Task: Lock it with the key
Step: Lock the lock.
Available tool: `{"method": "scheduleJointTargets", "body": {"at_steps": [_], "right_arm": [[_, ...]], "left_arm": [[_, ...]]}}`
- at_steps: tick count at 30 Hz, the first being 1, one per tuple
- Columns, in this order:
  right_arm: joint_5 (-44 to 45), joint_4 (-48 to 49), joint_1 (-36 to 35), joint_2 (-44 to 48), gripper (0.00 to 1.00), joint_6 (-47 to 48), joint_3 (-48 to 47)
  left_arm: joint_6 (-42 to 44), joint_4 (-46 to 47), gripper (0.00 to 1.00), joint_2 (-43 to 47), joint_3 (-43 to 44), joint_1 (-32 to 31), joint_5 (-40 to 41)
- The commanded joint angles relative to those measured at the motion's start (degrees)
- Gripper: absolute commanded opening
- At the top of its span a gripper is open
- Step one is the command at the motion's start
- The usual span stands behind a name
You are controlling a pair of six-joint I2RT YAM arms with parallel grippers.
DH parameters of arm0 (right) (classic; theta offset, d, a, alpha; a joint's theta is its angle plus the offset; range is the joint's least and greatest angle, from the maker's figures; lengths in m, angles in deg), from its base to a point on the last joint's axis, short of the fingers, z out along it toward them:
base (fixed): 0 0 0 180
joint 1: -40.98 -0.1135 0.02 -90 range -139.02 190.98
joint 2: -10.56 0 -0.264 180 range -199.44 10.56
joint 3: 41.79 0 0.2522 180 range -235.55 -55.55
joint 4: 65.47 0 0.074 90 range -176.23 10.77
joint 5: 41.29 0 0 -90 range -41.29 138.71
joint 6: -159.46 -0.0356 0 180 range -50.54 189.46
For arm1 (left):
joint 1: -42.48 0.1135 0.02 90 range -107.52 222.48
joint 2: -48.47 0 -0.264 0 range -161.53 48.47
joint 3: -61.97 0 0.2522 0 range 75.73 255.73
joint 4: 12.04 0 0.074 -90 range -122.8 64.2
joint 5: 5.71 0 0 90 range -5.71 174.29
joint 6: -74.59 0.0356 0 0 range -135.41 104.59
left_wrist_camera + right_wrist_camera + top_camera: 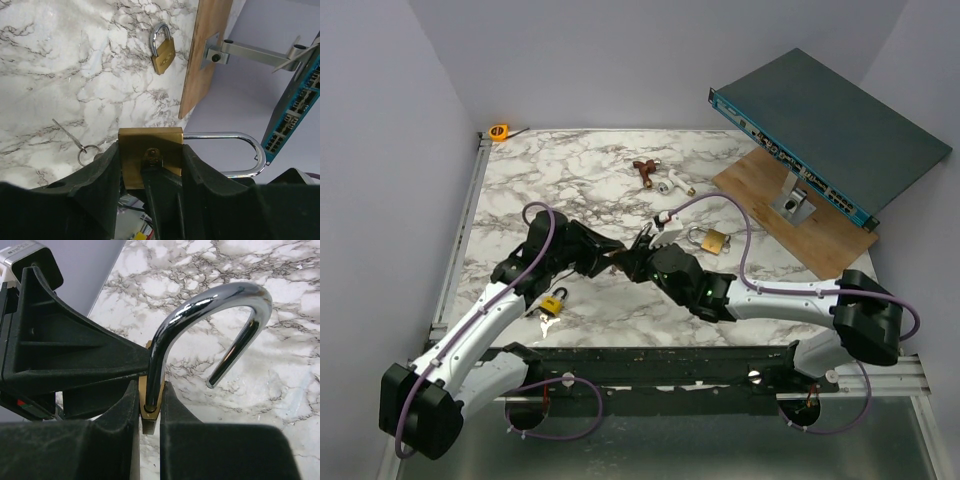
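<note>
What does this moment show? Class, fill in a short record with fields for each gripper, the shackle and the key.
left gripper: shut on the long-shackle padlock
right gripper: shut on the same padlock's body
shackle: open, free end out of the body
key: on its ring, hanging in the air at the held padlock
second brass padlock: lying on the table

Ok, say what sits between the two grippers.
A brass padlock, shackle open. Left gripper and right gripper both clamp its body; the wrist views show it.

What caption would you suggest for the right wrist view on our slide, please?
Right gripper, jaws shut on the edge of the brass padlock, chrome shackle open over the marble table.
</note>
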Motion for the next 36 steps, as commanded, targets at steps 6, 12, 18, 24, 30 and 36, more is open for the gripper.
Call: {"method": "scheduleJointTargets", "body": {"at_steps": [6,12,18,24,30,36], "right_arm": [[-3.4,-6.0,-0.3,10.8,0.01,9.8,-0.2],[-18.6,-16.9,-0.3,23.4,0.01,13.9,-0.1],[-46.2,-32.5,-0.3,29.4,0.01,16.4,-7.6],[-63.1,-34.9,-0.3,30.7,0.01,14.7,-12.4],[-71.6,-32.3,-0.3,30.4,0.01,12.5,-14.9],[-74.2,-28.1,-0.3,29.1,0.01,10.5,-15.3]], "left_arm": [[15.2,0.6,0.69,2.1,9.6,-1.2,-10.0],[38.9,-2.5,0.78,4.9,18.2,-0.3,-14.1],[59.7,-1.0,0.78,5.8,30.1,-0.3,-26.4],[65.7,-4.2,0.71,-0.9,40.8,-0.3,-43.3],[65.6,-3.0,0.69,-4.0,44.6,-1.2,-56.4],[61.4,2.9,0.65,-5.4,43.8,-4.7,-62.9]]}}
